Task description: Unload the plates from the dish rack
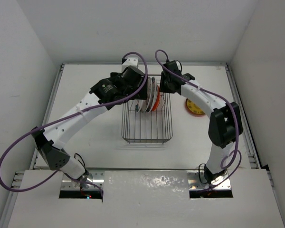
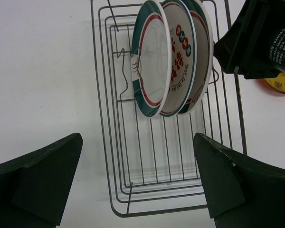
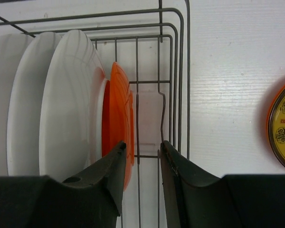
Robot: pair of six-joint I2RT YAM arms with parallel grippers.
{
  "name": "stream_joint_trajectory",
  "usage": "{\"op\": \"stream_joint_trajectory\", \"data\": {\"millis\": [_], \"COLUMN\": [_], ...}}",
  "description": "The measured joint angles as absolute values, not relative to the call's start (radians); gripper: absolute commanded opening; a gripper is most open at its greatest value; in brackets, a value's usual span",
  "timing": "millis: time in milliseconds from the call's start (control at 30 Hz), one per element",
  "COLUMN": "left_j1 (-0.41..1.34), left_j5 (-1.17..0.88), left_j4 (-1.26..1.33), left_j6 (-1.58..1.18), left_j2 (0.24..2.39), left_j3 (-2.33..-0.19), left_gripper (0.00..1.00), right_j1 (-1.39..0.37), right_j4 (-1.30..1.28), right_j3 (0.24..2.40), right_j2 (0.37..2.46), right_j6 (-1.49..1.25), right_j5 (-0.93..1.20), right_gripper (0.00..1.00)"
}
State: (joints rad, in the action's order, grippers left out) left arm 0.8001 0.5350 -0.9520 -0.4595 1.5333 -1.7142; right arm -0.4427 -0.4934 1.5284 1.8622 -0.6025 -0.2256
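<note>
The dish rack (image 1: 147, 129) sits mid-table, with the plates (image 1: 148, 95) standing on edge at its far end. In the left wrist view three white plates (image 2: 154, 61) with green and red rims face me. My left gripper (image 2: 137, 180) hangs open above the rack's (image 2: 109, 142) empty near end. From the right wrist I see the white plates' backs (image 3: 61, 104) and an orange plate (image 3: 118, 109) beside them. My right gripper (image 3: 143, 145) is over that plate's top. Its jaws are narrowly apart, the orange rim is at the left fingertip (image 3: 119, 149), and rack wires show in the gap.
A yellow-brown plate (image 1: 194, 107) with an orange rim lies flat on the table to the right of the rack, also visible from the right wrist (image 3: 282, 126). The right arm's dark wrist (image 2: 261, 38) hangs close over the rack's far right corner. White walls enclose the table.
</note>
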Motion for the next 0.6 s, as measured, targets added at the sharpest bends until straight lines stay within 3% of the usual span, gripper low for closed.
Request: {"op": "stream_joint_trajectory", "data": {"millis": [600], "left_j1": [0.796], "left_j5": [0.503], "left_j4": [-0.923], "left_j6": [-0.453], "left_j2": [1.533], "left_j3": [-1.675], "left_gripper": [1.00], "right_j1": [-0.463], "right_j4": [-0.487], "right_j3": [1.528], "right_j2": [1.844], "right_j6": [-0.620], "right_j5": [-0.234], "right_gripper": [0.34]}}
